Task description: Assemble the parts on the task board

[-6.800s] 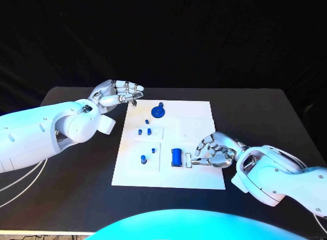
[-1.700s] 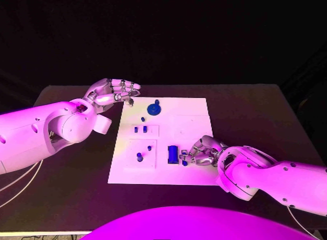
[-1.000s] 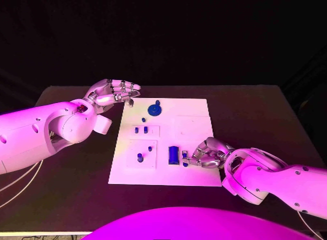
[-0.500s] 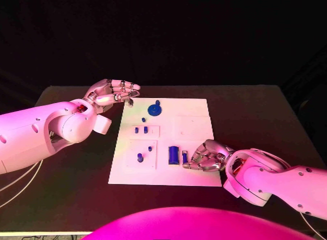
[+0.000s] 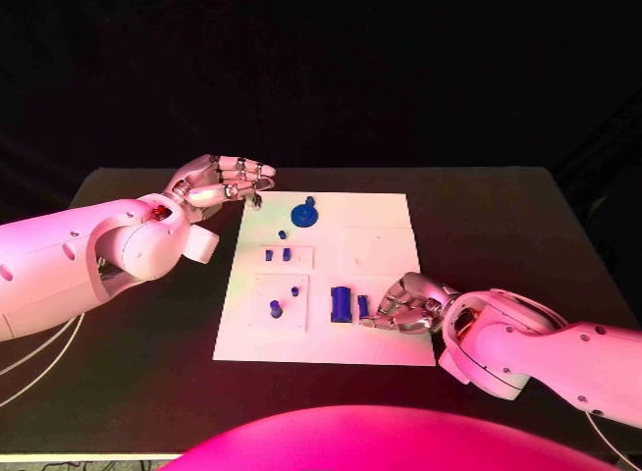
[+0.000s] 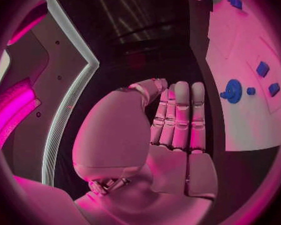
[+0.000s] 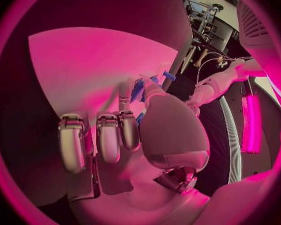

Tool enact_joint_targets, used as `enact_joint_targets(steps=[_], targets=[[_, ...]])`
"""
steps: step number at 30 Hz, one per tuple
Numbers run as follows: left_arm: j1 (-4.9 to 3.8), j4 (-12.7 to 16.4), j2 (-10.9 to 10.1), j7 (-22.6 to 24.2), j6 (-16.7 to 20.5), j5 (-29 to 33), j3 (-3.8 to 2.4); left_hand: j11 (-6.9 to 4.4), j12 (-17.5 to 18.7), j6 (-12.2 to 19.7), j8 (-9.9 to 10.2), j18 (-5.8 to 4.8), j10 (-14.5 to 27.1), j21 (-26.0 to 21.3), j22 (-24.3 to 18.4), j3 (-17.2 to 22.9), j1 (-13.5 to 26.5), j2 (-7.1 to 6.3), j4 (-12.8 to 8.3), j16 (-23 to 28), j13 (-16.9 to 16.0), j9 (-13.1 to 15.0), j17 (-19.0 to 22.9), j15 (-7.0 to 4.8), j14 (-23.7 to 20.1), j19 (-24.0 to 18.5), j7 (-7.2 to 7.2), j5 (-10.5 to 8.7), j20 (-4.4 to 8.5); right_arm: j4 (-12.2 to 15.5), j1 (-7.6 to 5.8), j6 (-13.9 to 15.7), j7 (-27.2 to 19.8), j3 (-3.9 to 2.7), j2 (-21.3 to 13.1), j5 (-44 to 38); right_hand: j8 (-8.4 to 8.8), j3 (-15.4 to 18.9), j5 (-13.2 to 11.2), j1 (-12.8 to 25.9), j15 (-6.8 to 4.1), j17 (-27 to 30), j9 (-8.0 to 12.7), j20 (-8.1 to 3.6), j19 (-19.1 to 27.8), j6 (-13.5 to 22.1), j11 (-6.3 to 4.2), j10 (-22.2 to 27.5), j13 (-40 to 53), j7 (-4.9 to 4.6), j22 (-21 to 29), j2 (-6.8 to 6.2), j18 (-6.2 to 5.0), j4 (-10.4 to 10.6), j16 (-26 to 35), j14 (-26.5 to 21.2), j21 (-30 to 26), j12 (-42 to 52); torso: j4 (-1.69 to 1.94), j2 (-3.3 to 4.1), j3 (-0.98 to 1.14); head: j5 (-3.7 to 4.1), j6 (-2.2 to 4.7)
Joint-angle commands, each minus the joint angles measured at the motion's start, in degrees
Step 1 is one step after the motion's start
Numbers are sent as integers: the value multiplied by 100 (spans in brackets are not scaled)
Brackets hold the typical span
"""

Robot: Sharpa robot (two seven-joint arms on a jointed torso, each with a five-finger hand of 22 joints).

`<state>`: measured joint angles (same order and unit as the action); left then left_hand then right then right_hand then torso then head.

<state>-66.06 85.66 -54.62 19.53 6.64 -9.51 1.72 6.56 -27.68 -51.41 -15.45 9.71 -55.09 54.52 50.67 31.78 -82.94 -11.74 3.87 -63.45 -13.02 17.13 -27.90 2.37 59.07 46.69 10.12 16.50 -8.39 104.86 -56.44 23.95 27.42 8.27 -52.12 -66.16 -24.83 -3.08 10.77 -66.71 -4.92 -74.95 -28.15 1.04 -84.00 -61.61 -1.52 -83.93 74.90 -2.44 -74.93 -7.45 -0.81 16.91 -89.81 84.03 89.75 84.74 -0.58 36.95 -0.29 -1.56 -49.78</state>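
Note:
The white task board (image 5: pixel 378 228) (image 6: pixel 240 45) (image 7: pixel 78 65) lies mid-table. A round blue part (image 5: pixel 305 215) (image 6: pixel 232 91) sits near its far edge, with several small blue pieces (image 5: pixel 276 254) below it. A long blue block (image 5: pixel 341 303) stands at the near middle. Right beside it is a small blue piece (image 5: pixel 362 307) (image 7: pixel 138 91), which my right hand (image 5: pixel 406 304) (image 7: pixel 128 135) pinches between thumb and a finger, low on the board. My left hand (image 5: pixel 225 182) (image 6: pixel 172 130) hovers off the board's far left corner with its fingers drawn together, holding nothing.
Two more small blue pieces (image 5: pixel 294 291) (image 5: pixel 276 309) stand in the board's near left panel. The black table (image 5: pixel 506 216) runs wide on both sides of the board. My left forearm (image 5: pixel 80 260) lies over the table's left side.
The small blue piece in my right hand's fingers has shifted a little away from the board's near edge, alongside the long block. My left hand has stayed put.

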Motion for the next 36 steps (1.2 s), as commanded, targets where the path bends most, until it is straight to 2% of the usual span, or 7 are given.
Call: enact_joint_targets(steps=[1,19,24,27,28,32,36], targets=[[-2,10,7,30,-61,27,-4,3,-29,-25,-5,73,43,23,8,33,48,27,9,28,9,-7,7,26,-30,-33,13,24,-10,-49,4,26,61,1,39,-94,-4,34,38,11,-12,-1496,7,9,-600,17,-4,-449,1315,-12,-1507,76,81,-12,-14,595,25,-4,-1,1,0,-2,3],[-2,10,3,23,-66,26,-4,1,-33,-27,-4,75,46,28,15,46,49,33,0,27,12,-8,8,24,-31,-37,12,24,-11,-221,1,-37,93,0,165,-102,-2,37,48,10,-13,-1495,10,9,-600,18,-6,-449,1314,-10,-1507,98,81,-22,-13,595,25,-5,-6,1,2,-3,4],[-2,12,5,22,-71,24,-4,1,-33,-27,-4,75,46,28,15,46,49,33,0,27,12,-8,8,24,-31,-37,12,24,-11,-267,1,-64,92,0,182,-80,4,30,52,-100,-16,-1492,17,7,-600,27,-10,-450,1316,-6,-1507,94,81,-48,-12,594,25,-2,-5,0,4,-2,6],[-2,11,5,23,-70,24,-4,1,-33,-27,-4,75,46,28,15,46,49,33,0,27,12,-8,8,24,-31,-37,12,24,-11,-278,1,-54,90,0,194,-84,14,1,-225,-288,-16,-1490,34,7,-600,24,-7,-449,1316,-11,-1507,106,81,-35,-11,594,25,-4,-7,1,5,-3,8],[-2,11,5,23,-70,23,-4,0,-35,-29,-5,76,45,31,18,56,43,42,-6,27,12,-8,8,23,-31,-38,11,26,-10,-279,1,-42,85,0,195,-87,15,-2,-247,-296,-15,-1490,36,7,-600,22,-6,-449,1316,-11,-1507,107,81,-34,-11,594,25,-6,-8,1,4,-2,8],[-2,9,9,33,-65,24,-4,0,-35,-29,-5,76,45,31,18,56,43,42,-6,27,12,-8,8,23,-31,-38,11,26,-10,-254,1,180,-43,-1,167,-66,18,-15,-274,-331,-14,-1485,40,7,-600,23,-7,-449,1316,-10,-1507,110,81,-39,-8,593,25,-5,-7,-3,2,0,18],[-2,7,14,58,-44,32,-3,0,-36,-29,-4,76,46,33,21,58,43,43,-9,27,13,-9,9,22,-31,-39,11,26,-10,-226,-13,493,-558,-12,82,272,35,39,-256,-263,-6,-1443,52,12,-600,45,7,-424,1288,-29,-1507,48,81,-15,14,584,25,-84,-10,-14,-1,0,44]])
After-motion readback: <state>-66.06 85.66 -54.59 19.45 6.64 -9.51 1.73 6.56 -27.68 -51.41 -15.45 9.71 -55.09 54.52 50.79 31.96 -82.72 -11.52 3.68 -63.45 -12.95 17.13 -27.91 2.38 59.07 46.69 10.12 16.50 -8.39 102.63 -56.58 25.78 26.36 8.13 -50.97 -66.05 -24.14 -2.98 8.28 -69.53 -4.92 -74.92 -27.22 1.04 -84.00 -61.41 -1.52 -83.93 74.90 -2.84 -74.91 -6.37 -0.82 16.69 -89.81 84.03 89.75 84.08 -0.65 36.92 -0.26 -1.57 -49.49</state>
